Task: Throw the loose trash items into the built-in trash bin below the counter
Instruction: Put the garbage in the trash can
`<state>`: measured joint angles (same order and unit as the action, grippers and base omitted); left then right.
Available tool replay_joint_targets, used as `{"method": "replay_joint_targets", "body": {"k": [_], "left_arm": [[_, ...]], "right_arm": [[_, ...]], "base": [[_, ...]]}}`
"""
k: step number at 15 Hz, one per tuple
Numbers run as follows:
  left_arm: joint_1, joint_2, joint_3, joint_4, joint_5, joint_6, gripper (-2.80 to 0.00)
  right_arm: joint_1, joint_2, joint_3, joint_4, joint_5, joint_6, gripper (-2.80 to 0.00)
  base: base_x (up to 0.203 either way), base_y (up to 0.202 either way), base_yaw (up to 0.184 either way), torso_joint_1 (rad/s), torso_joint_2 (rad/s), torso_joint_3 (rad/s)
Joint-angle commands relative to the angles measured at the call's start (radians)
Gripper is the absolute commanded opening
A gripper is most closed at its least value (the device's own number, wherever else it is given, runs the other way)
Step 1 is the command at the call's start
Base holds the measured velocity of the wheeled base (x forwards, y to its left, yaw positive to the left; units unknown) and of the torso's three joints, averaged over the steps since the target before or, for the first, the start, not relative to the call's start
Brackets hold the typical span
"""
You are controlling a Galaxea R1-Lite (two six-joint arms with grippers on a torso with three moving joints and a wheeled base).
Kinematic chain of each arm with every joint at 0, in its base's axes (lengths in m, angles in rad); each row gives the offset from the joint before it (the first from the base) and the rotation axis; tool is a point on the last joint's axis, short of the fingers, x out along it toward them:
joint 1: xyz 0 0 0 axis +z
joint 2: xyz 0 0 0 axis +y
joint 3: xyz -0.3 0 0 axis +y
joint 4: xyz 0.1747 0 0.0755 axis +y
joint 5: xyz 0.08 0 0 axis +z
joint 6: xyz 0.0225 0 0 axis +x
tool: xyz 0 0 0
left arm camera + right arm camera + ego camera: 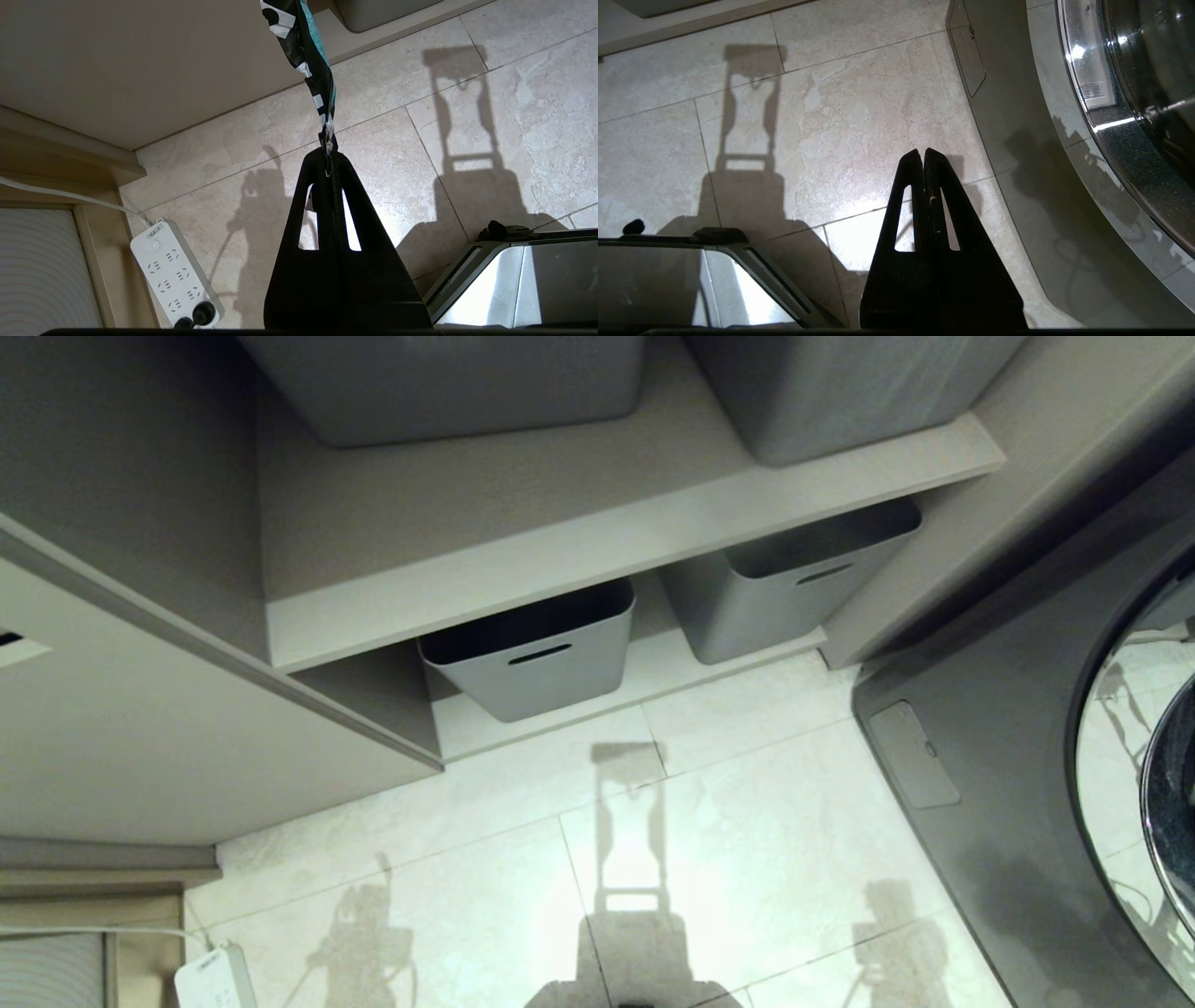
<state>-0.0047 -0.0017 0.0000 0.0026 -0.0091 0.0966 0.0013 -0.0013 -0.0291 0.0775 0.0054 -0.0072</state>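
Observation:
A torn trash piece [308, 51], turquoise with black and white markings, sticks out from the tips of my left gripper [328, 151], which is shut on its end. It hangs over the tiled floor [397, 140] beside a beige cabinet panel [140, 60]. My right gripper [923, 153] is shut with nothing in it, above the floor next to the washing machine [1017, 116]. Neither gripper shows in the head view. The built-in trash bin and the counter are out of view.
Grey tubs with slot handles [537, 649] [794, 583] stand on the bottom shelf, with two more on the shelf above [523, 541]. A washing machine [1008, 784] with a round door fills the right. A white power strip [175, 275] lies on the floor at left.

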Motion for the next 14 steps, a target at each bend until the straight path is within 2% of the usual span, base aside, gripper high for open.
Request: {"method": "replay_joint_targets", "body": {"k": [1,14], "left_arm": [[0.000,0.000,0.000,0.000,0.000,0.000,-2.80],[0.000,0.001,0.000,0.000,0.000,0.005,-2.80]], "right_arm": [[0.000,0.000,0.000,0.001,0.001,0.000,-2.80],[0.000,0.000,0.000,0.001,0.001,0.000,-2.80]], "base": [[0.000,0.000,0.000,0.007,0.00,0.041],[0.000,0.000,0.000,0.001,0.00,0.192]]}}
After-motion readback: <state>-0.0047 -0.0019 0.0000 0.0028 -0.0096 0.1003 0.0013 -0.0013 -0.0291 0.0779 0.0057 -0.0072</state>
